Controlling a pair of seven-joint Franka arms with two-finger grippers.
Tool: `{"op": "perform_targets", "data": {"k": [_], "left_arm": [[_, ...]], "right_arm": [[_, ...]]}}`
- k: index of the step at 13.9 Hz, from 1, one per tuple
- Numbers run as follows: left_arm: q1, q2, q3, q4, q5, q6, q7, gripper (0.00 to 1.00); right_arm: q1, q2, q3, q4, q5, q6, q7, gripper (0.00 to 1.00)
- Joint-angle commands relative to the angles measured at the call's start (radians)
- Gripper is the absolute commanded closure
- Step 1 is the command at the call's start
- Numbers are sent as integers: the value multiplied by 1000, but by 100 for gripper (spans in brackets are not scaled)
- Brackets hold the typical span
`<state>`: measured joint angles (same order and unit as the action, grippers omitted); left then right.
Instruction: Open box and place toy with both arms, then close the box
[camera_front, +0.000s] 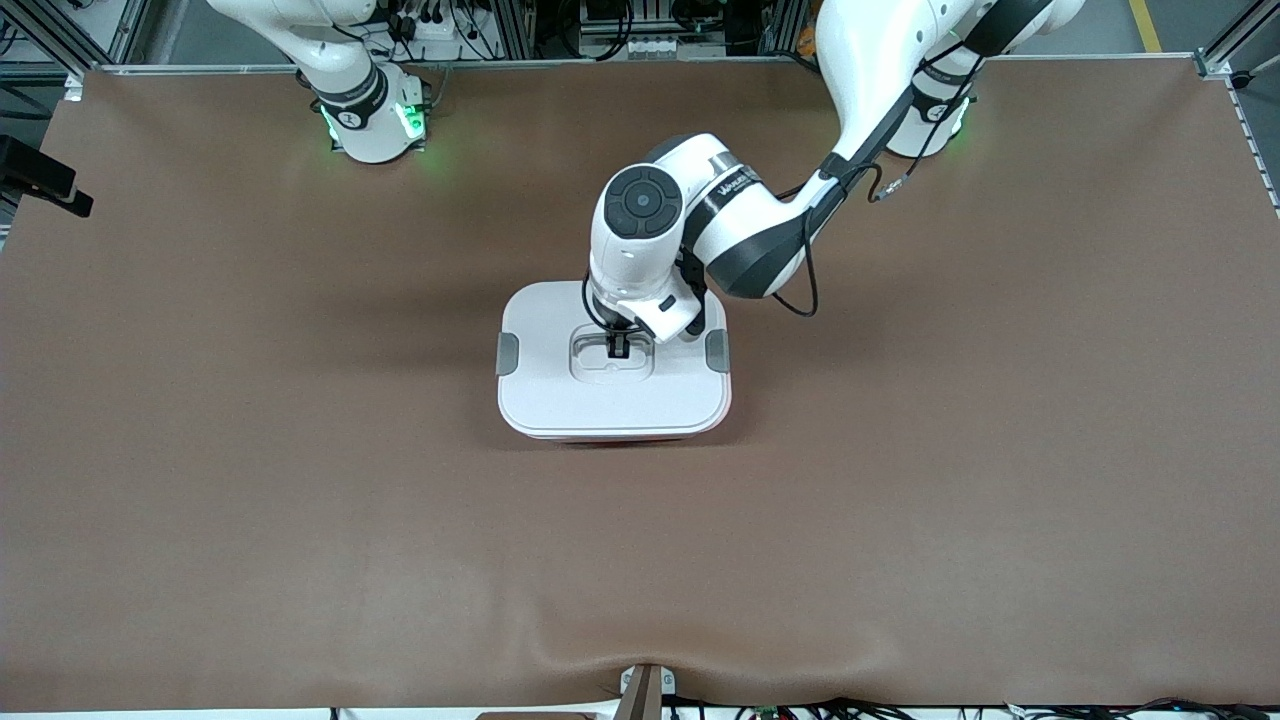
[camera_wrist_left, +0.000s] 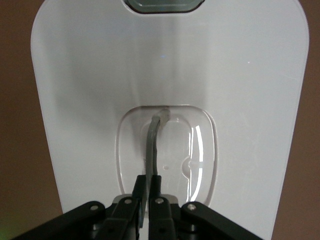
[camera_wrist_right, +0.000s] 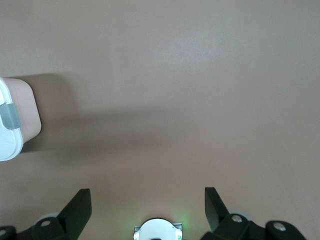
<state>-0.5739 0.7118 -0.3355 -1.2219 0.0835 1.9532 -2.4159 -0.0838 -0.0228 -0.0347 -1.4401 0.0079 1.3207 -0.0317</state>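
The box (camera_front: 612, 400) stands in the middle of the table, a pink tub with its white lid (camera_wrist_left: 240, 100) lying on it. The lid has a grey clip at each end (camera_front: 507, 353) (camera_front: 716, 350). My left gripper (camera_front: 616, 345) points down over the lid's middle recess. In the left wrist view it (camera_wrist_left: 147, 179) is shut on the thin grey handle (camera_wrist_left: 152, 145), which stands up out of the recess. My right gripper (camera_wrist_right: 147, 197) is open and empty, high over bare table near its base; that arm (camera_front: 350, 90) waits. The toy is out of view.
The brown table mat (camera_front: 300, 450) spreads all round the box. The right wrist view shows one end of the box (camera_wrist_right: 25, 115) with a grey clip (camera_wrist_right: 9, 116), and the right arm's green-lit base (camera_wrist_right: 157, 230).
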Motion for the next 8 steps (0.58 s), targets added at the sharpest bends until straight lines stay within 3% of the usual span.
{"op": "perform_targets", "data": {"k": [1, 8], "left_arm": [[-3, 15, 6, 22, 22, 0, 11, 100], [-11, 32, 15, 22, 22, 3, 8, 100]], "right_arm": [[-2, -19, -2, -17, -22, 9, -13, 0], [4, -19, 2, -17, -22, 11, -11, 0]]}}
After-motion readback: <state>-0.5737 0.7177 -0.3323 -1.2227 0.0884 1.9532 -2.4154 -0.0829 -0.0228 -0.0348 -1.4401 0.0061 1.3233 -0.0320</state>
